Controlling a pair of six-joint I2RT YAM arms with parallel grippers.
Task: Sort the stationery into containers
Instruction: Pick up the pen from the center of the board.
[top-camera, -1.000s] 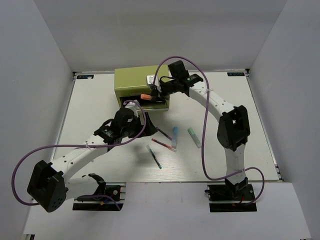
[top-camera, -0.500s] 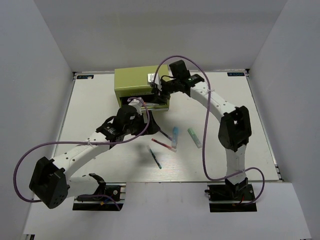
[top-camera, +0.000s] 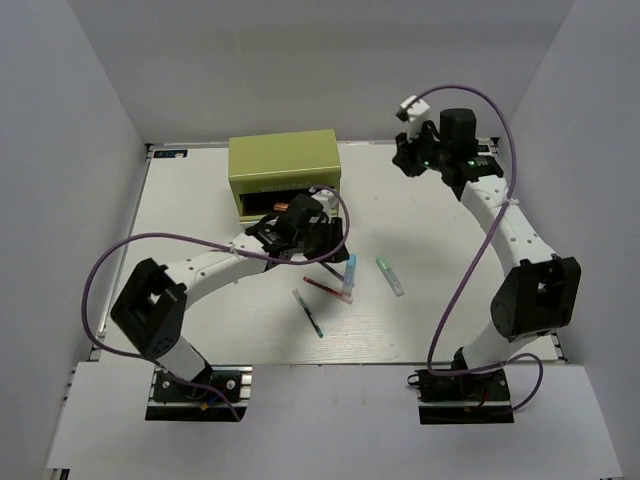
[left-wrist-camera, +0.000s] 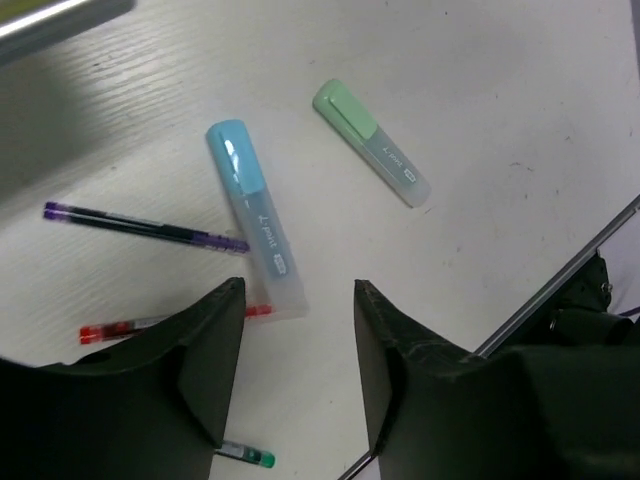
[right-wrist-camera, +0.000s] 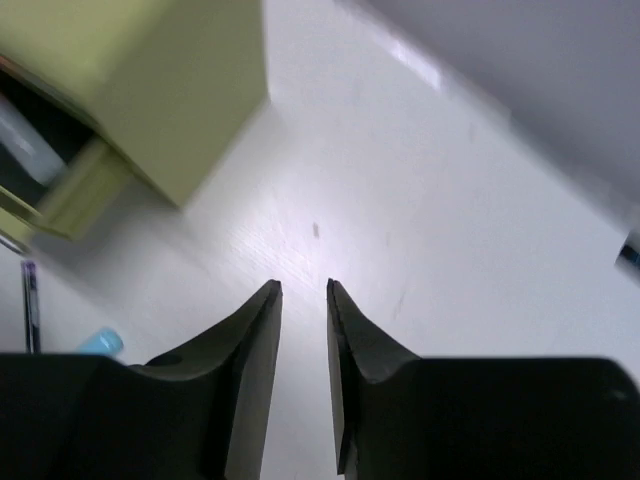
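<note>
The olive-green chest (top-camera: 283, 168) stands at the back, one drawer (top-camera: 292, 208) pulled out with the orange highlighter (top-camera: 283, 207) in it. My left gripper (top-camera: 330, 243) is open and empty, just above the loose items. In the left wrist view (left-wrist-camera: 298, 300) it hovers over the light blue highlighter (left-wrist-camera: 255, 230), with the green highlighter (left-wrist-camera: 370, 142), dark pen (left-wrist-camera: 145, 226), red pen (left-wrist-camera: 110, 330) and white-green pen (left-wrist-camera: 245, 457) around it. My right gripper (top-camera: 404, 158) is raised at the back right, away from the chest (right-wrist-camera: 190, 90), jaws a narrow gap apart and empty (right-wrist-camera: 304, 292).
The items lie in a loose cluster in front of the chest: light blue highlighter (top-camera: 349, 275), green highlighter (top-camera: 389, 274), red pen (top-camera: 325, 289), white-green pen (top-camera: 308, 313). White walls close in the table on three sides. Purple cables loop over both arms.
My right arm has swung from the chest's front to the back right. My left gripper has moved right from the drawer to above the pens. The orange highlighter now lies in the drawer.
</note>
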